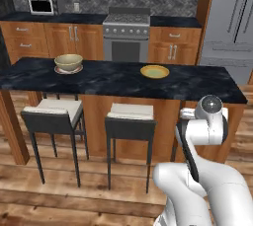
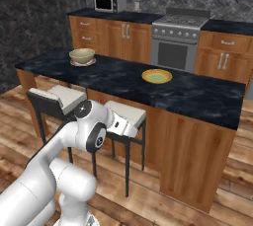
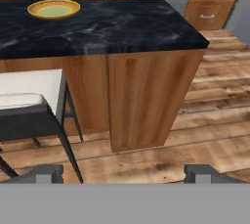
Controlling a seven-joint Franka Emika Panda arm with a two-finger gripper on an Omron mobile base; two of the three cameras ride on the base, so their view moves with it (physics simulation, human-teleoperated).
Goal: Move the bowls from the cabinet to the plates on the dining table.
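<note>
1. The dining table (image 1: 123, 84) spans the middle of both base views, its black marble top on orange-brown wood panels; in the hand view its end panel fills the centre
2. Two stools, one (image 1: 52, 114) at left centre and one (image 1: 129, 120) at lower centre of the left base view, stand tucked against the table's near side
3. The gripper (image 3: 126, 173) sits at the bottom of the hand view, its jaws wide apart and empty, with bare floor between them
4. One bowl (image 1: 68, 62) sits on a plate (image 1: 68, 70) at the table's left end
5. A second plate (image 1: 154, 72), yellow-orange, lies bare at the table's middle, well apart from the bowl
</note>
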